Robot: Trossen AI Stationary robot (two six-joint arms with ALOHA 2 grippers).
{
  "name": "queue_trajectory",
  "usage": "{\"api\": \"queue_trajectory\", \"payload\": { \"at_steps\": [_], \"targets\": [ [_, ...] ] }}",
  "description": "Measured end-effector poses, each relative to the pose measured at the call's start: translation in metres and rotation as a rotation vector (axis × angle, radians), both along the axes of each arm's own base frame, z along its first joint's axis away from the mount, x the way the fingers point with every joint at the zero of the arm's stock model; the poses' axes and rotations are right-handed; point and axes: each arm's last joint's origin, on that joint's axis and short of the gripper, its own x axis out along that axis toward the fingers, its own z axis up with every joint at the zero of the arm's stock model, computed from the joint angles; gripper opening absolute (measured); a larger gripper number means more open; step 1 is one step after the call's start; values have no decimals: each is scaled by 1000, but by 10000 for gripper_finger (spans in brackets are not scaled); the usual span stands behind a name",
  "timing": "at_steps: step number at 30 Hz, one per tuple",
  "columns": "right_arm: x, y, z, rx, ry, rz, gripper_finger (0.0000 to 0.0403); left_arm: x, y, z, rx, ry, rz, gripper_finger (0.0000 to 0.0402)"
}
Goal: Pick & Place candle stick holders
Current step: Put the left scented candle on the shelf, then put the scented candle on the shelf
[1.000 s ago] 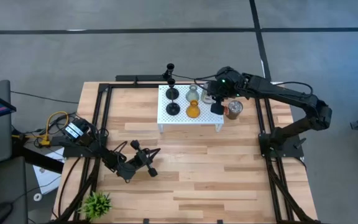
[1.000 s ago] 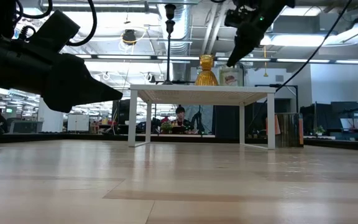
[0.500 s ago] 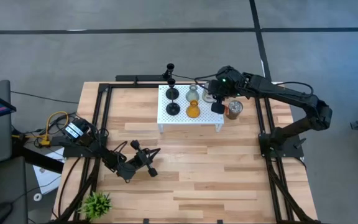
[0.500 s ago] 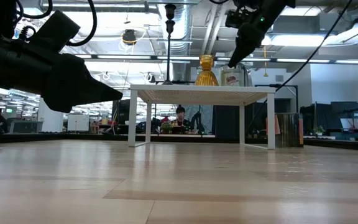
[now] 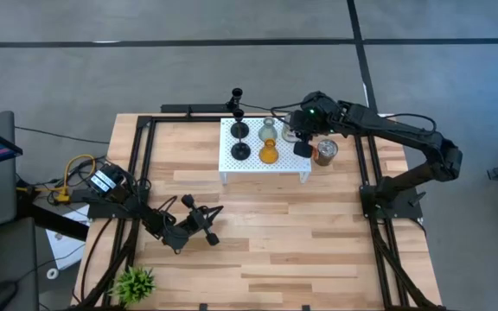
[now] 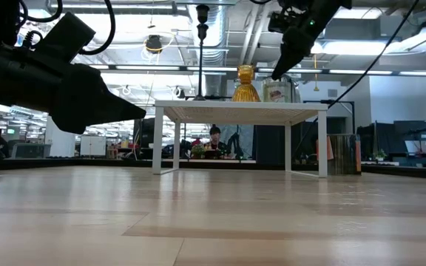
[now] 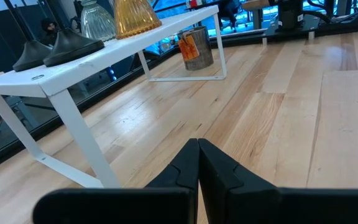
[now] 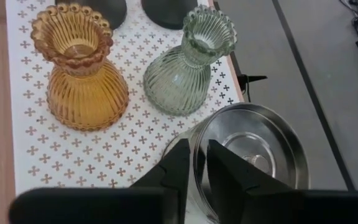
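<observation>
A white perforated stand bears two black candle stick holders, a pale-green glass one and an amber one, each standing on its base. The right wrist view shows the amber one and the green one. My right gripper hovers above the stand's right end, its fingers a narrow gap apart, astride the rim of a clear jar. My left gripper is shut and empty over the table's near left, pointing at the stand.
An open metal tin stands on the table just right of the stand. A small green plant sits at the near left corner. Bare wood lies between the stand and the near edge.
</observation>
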Motion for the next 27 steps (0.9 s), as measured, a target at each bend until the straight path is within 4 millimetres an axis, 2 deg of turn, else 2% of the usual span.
{"api": "queue_trajectory", "payload": {
  "at_steps": [6,11,19,27],
  "targets": [
    [-5,2,7,-12,-27,0,68,0,0,0,0,0,0,6],
    [-12,13,19,-35,-70,28,76,0,1,0,0,1,3,6],
    [-34,44,45,-48,-171,87,77,2,3,0,1,2,15,6],
    [-69,77,54,92,-162,74,77,2,3,0,1,2,15,6]
  ]
}}
